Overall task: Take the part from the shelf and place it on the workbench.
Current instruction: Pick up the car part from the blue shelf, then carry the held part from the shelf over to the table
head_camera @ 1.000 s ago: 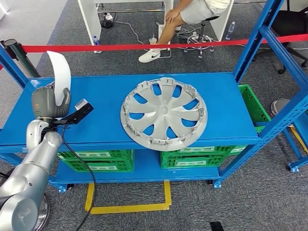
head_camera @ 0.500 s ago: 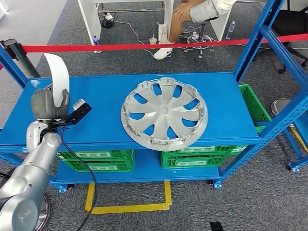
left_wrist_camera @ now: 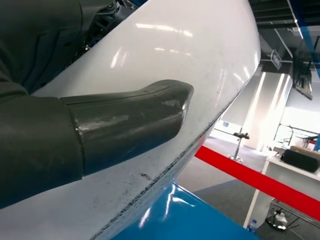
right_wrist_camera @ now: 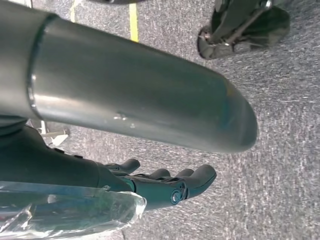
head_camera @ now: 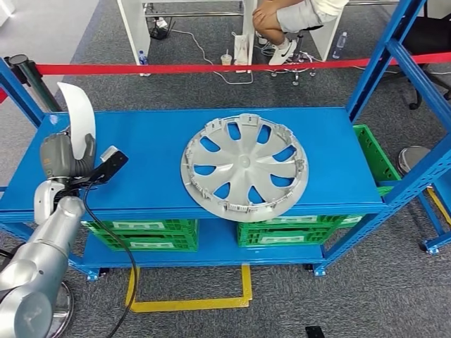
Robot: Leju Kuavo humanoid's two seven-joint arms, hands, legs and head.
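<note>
A white curved part (head_camera: 79, 116) stands upright over the left end of the blue bench top (head_camera: 149, 158), and my left hand (head_camera: 63, 156) grips its lower end. In the left wrist view the thumb (left_wrist_camera: 132, 117) presses across the white part's (left_wrist_camera: 188, 45) glossy face. A large silver wheel cover (head_camera: 244, 165) lies flat in the middle of the blue surface, well to the right of that hand. My right hand (right_wrist_camera: 158, 185) hangs over grey carpet with its fingers stretched out and nothing in it.
Green crates (head_camera: 141, 234) sit on the lower level, with another (head_camera: 375, 155) at the right end. Blue uprights (head_camera: 382, 56) frame the right side. A red barrier tape (head_camera: 213, 68) runs behind, and a person (head_camera: 289, 14) sits beyond it. A black cable (head_camera: 106, 225) trails from my left wrist.
My left hand has drifted slightly left with the white part, while the view shifted a little. The seated person drew a leg back. The wheel cover stayed put.
</note>
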